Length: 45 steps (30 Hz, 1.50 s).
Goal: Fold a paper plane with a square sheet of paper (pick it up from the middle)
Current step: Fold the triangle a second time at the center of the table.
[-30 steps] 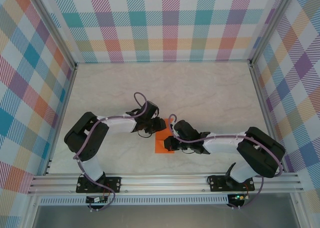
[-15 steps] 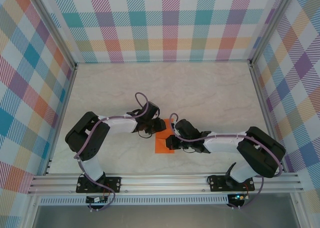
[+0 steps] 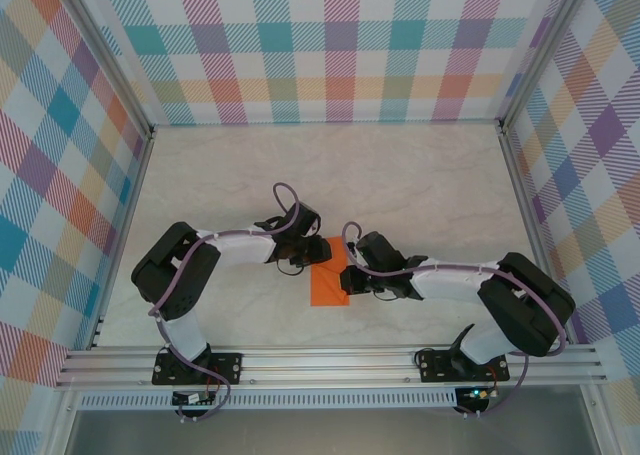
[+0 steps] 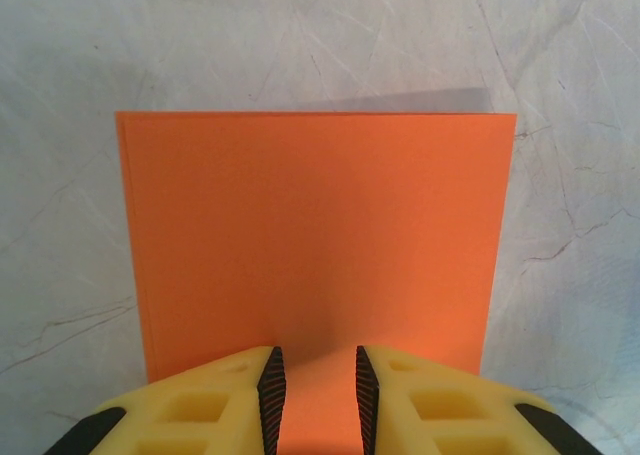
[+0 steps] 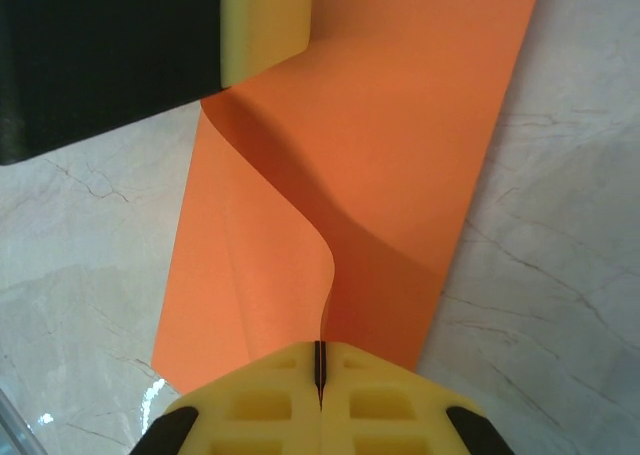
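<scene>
Fingers point(image 5: 250, 405) of the right gripper point(image 5: 320, 360) pinch a lifted edge of the square sheet of paper point(image 5: 400, 125), which runs lengthwise ahead to the slightly spread left gripper point(image 4: 318, 375).

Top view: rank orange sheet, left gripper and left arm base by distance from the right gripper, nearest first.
1. orange sheet: table centre, clamped by the right gripper.
2. left gripper: over the sheet's far-left corner.
3. left arm base: near rail, far left.

Paper point(image 3: 328, 285) drawn into a diagonal fold (right claw point(image 5: 320, 375) shifted outward).
</scene>
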Tool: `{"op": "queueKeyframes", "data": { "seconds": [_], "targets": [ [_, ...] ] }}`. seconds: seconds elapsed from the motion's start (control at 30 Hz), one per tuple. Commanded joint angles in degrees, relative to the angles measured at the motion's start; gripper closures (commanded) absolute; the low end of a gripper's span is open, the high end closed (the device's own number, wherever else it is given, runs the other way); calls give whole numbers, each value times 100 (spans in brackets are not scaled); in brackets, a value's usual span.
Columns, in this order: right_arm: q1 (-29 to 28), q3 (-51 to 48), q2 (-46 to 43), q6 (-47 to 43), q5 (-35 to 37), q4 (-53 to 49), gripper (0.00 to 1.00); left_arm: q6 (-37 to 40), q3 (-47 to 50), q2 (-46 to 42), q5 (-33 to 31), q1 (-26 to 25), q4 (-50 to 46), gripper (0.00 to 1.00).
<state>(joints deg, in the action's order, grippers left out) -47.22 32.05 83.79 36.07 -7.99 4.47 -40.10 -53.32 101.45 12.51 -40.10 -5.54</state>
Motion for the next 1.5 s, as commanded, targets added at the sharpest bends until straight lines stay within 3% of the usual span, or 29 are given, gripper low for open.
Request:
{"op": "queueKeyframes", "data": {
  "seconds": [0.0, 0.57, 1.47],
  "targets": [
    [46, 213, -72, -406, 43, -350, 95, 186, -110, 197, -197, -65, -340, 71],
    [134, 653, 315, -1451, -297, -503, 96, 286, -315, 327, -231, -109, -492, 71],
    [288, 639, 850, -1501, -183, -388, 97, 304, -424, 170, -244, -119, -597, 71]
  ]
}}
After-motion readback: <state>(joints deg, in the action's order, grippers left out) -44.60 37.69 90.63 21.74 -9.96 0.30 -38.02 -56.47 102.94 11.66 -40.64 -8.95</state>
